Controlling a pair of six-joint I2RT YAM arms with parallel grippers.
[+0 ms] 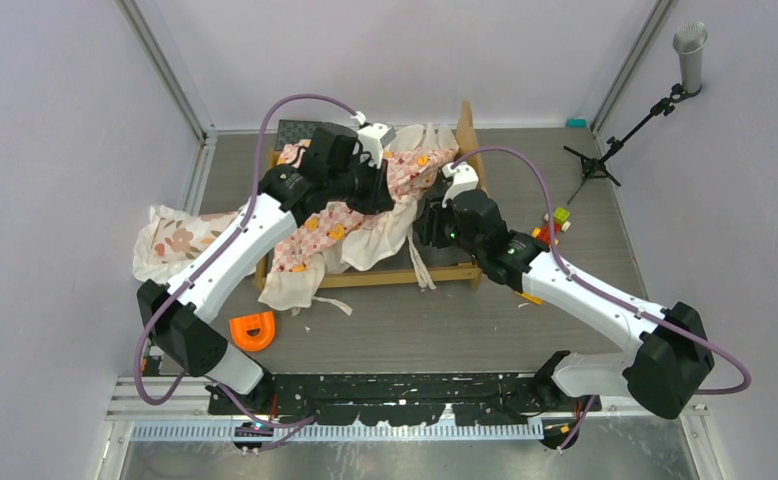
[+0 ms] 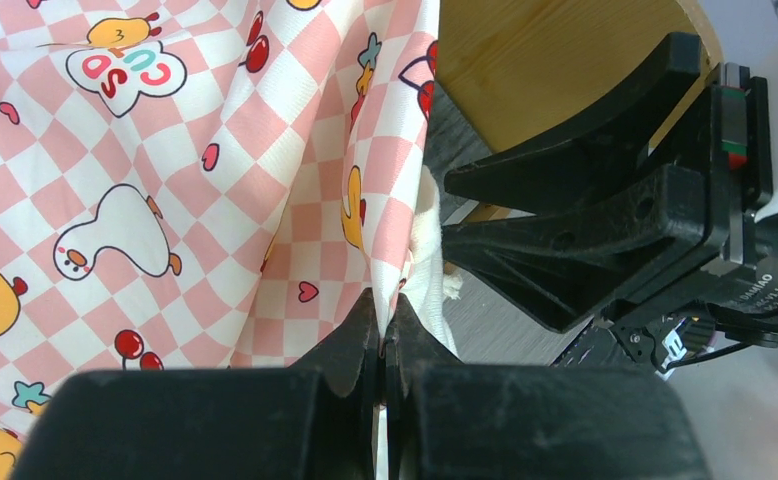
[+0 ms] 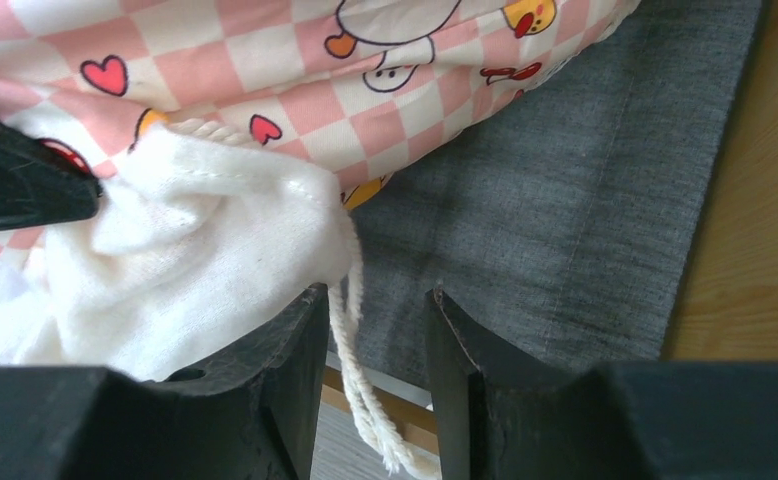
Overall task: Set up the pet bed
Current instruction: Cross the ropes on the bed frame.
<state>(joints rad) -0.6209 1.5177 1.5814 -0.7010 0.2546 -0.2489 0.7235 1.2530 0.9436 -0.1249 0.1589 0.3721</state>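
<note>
The pet bed's tan wooden frame stands mid-table, its headboard at the right end. A pink-checkered sheet lies bunched over most of it. My left gripper is shut on a fold of that sheet, above the bed. My right gripper is open over the grey mattress, beside the sheet's white ruffle. A white cord hangs loose between its fingers. From above, the right gripper sits at the bed's right part, close to the left one.
A floral pillow lies left of the bed. An orange piece sits near the left arm's base. Small coloured blocks lie right of the bed. A microphone stand occupies the far right corner. White walls close in both sides.
</note>
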